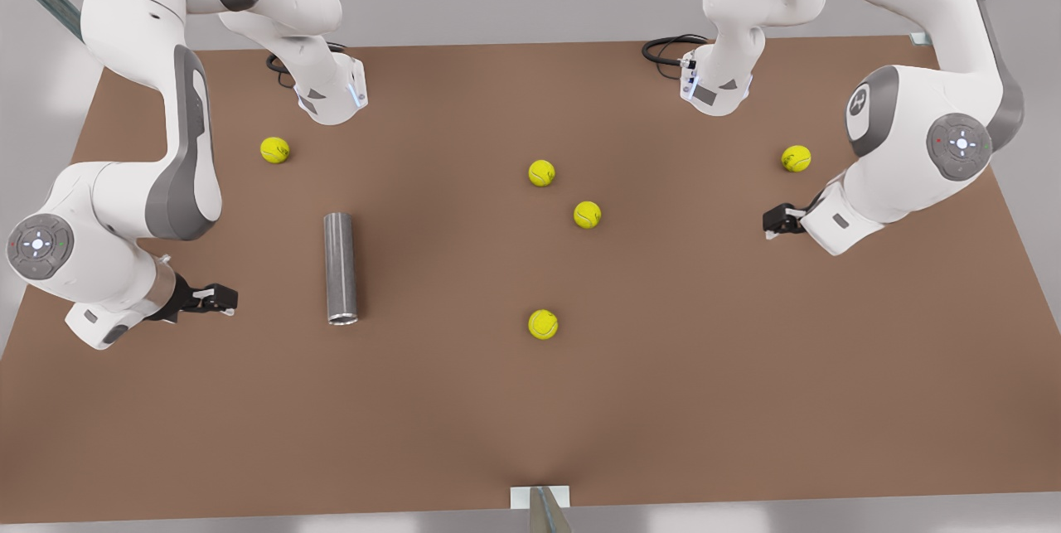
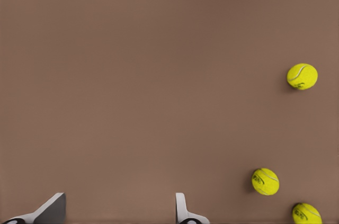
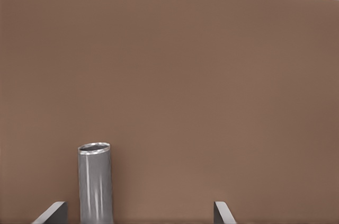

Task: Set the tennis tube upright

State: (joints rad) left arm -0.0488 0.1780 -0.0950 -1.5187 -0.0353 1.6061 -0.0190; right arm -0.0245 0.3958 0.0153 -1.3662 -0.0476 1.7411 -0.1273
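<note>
The tennis tube [image 1: 340,268] is a slim grey metal cylinder lying flat on the brown table [image 1: 663,400], with its hollow end toward the table's near edge. My right gripper [image 1: 229,301] hovers on the front view's left, a short way to the side of the tube, open and empty. In the right wrist view the tube [image 3: 95,181] lies between my open right gripper's [image 3: 137,214] fingers, closer to one of them. My left gripper [image 1: 769,223] waits open on the front view's right, far from the tube; in its own wrist view the left gripper [image 2: 117,212] holds nothing.
Several yellow tennis balls lie scattered: one [image 1: 274,149] beyond the tube, three near the middle [image 1: 541,172] [image 1: 587,214] [image 1: 543,324], one [image 1: 796,157] on the right. The left wrist view shows three balls [image 2: 302,75]. A bracket [image 1: 540,500] sits at the near edge.
</note>
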